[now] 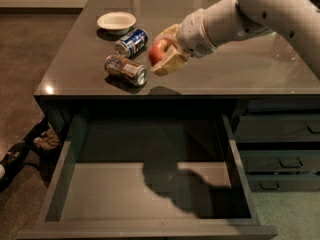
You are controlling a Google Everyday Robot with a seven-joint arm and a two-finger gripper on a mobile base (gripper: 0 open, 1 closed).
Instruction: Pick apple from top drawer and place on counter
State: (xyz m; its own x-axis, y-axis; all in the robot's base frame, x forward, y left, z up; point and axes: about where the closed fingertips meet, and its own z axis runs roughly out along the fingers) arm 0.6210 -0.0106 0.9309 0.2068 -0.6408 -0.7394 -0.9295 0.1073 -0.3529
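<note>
The red apple (158, 52) sits between the tan fingers of my gripper (163, 55), which is shut on it. The gripper holds the apple in the air above the counter (215, 69), just right of the two cans. The white arm reaches in from the upper right. The top drawer (145, 189) is pulled fully open below the counter's front edge, and its flat bottom holds only the arm's shadow.
A blue soda can (132, 42) and a brown soda can (125, 70) lie on their sides on the counter, left of the apple. A white bowl (116, 22) stands behind them. Narrower stacked drawers (280, 159) are at the right. Dark objects lie on the floor at the left (20, 154).
</note>
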